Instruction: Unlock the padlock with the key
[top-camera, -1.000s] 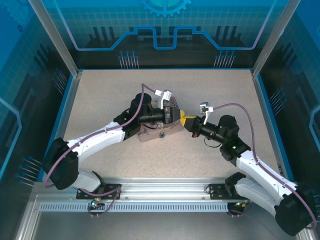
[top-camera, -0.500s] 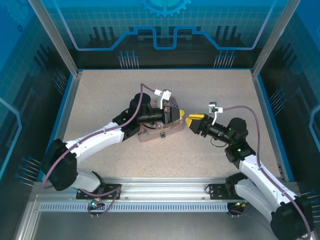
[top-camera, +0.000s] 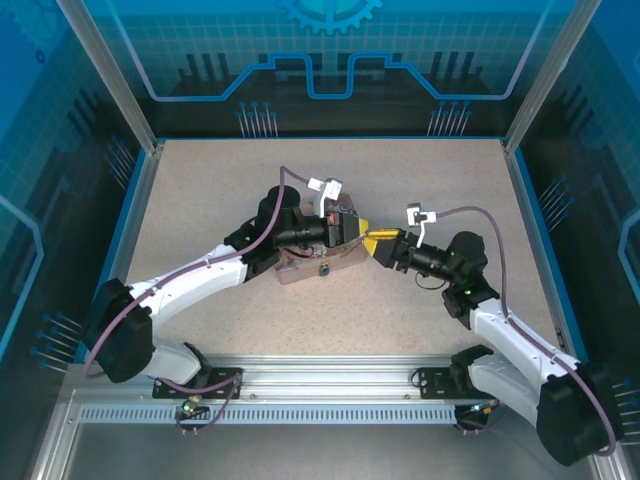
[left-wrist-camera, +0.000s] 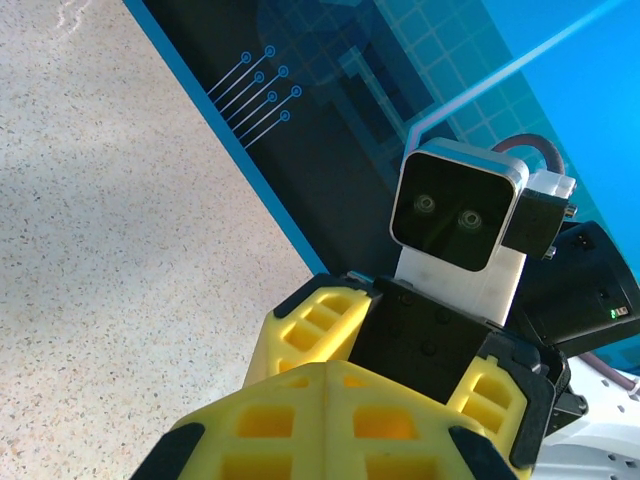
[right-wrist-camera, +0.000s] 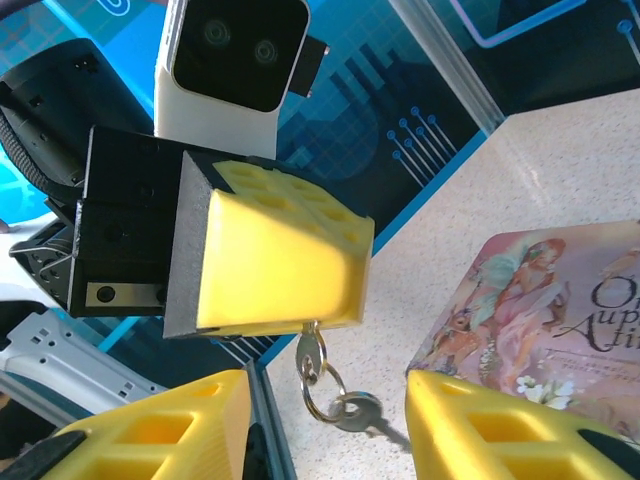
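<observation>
In the right wrist view my left gripper (right-wrist-camera: 290, 270) is shut on the key (right-wrist-camera: 309, 348), whose pale metal head sticks out below the yellow fingers. A ring with a second key (right-wrist-camera: 357, 410) hangs from it. My right gripper (right-wrist-camera: 322, 432) is open, one finger on each side of the dangling keys, touching neither. From above, the two grippers meet tip to tip, left (top-camera: 360, 228) and right (top-camera: 380, 240), just right of the pink tin (top-camera: 305, 268). The padlock (top-camera: 323, 268) is a tiny bluish speck on the tin's near side.
The pink illustrated tin (right-wrist-camera: 545, 300) lies on the speckled table (top-camera: 430, 180) under the left wrist. Blue walls and metal posts close in the table on three sides. The left wrist view shows the right gripper's open fingers (left-wrist-camera: 310, 325) and its camera (left-wrist-camera: 455, 205) close ahead.
My right gripper opened, drew back to the right from the left gripper, then came in again toward it. The left arm has held still, shut on the key.
</observation>
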